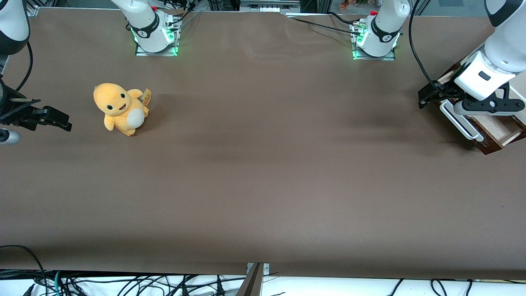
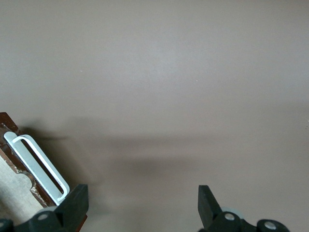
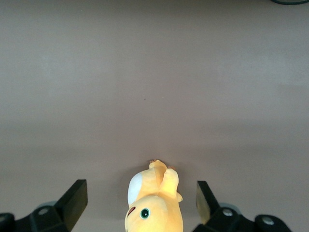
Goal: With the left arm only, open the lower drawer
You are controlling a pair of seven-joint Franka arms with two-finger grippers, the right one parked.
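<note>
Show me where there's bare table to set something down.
Bare table runs from the plush to the lower drawer, and from both nearer to the front camera. It is crowded at the drawer, where the open gripper hangs by its handle.

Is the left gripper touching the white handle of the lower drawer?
Apart. In the left wrist view the open gripper grips nothing; the handle lies outside one finger.

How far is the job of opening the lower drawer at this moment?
Done: the lower drawer already stands pulled out, its pale inner sides showing. In hand: the left arm's hand is open, above the table just beside the white bar handle, holding nothing. Left: probably only moving the arm away; whether the drawer should come out further, I cannot tell.
</note>
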